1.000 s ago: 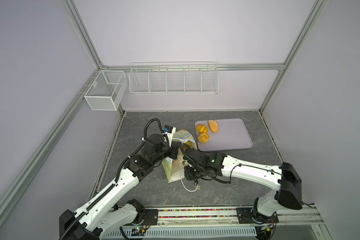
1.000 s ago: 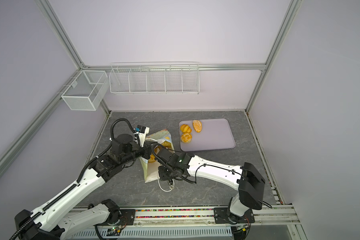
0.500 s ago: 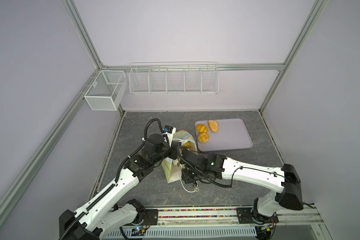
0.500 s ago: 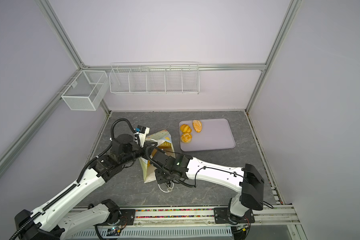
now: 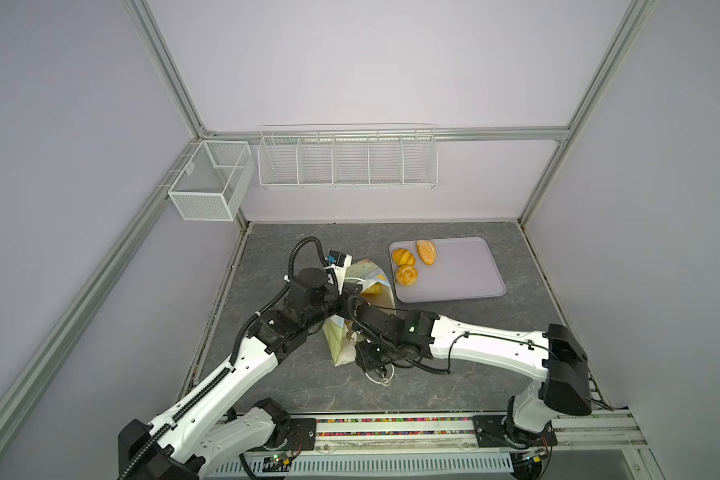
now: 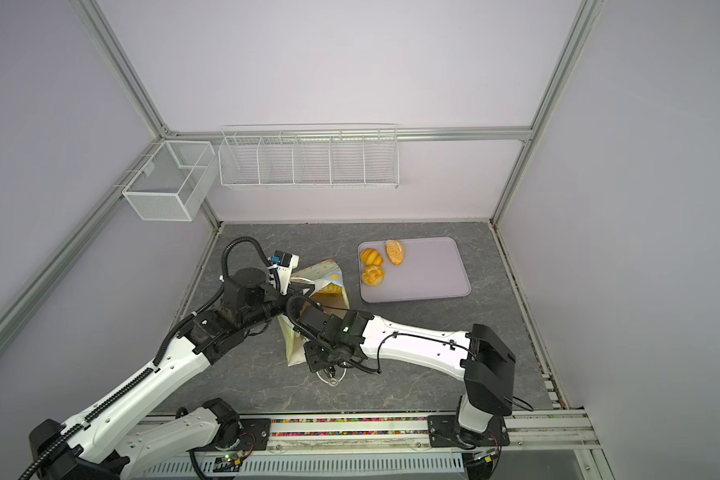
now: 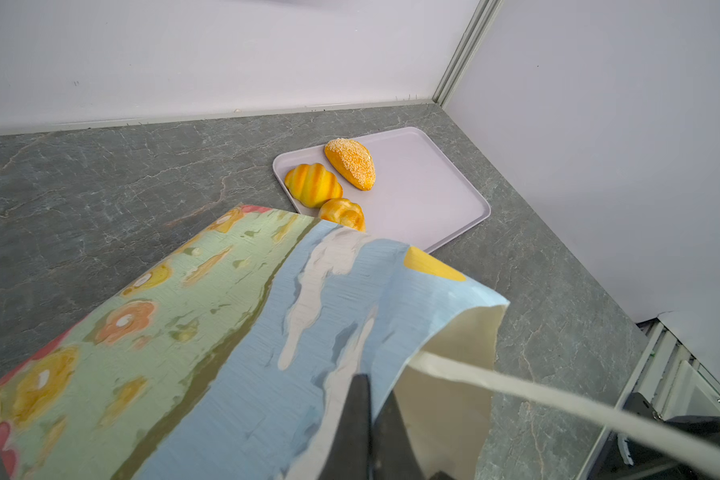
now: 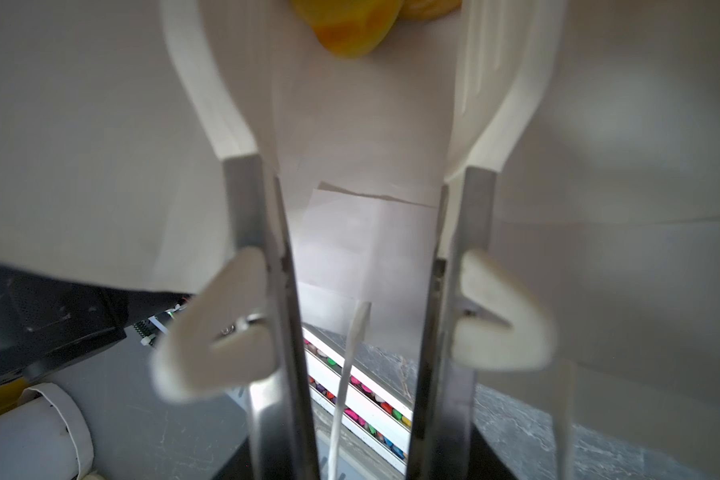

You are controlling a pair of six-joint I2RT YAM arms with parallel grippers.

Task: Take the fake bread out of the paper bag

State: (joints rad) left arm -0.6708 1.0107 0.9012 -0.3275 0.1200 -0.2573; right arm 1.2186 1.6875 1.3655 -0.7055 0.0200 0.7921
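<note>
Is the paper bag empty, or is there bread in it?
Not empty. Orange bread shows in the mouth of the paper bag in a top view; the right wrist view shows it inside too.

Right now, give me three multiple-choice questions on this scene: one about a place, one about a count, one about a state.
1. In a top view, where is the tray? A. right of the paper bag B. left of it C. beneath it
2. How many pastries lie on the tray? A. two B. three C. five
3. How is the left hand? A. open, touching nothing B. shut on the paper bag's rim C. holding a pastry
Answers: A, it sits right of the bag; B, three lie there; B, its wrist view shows it pinching the rim.
</note>
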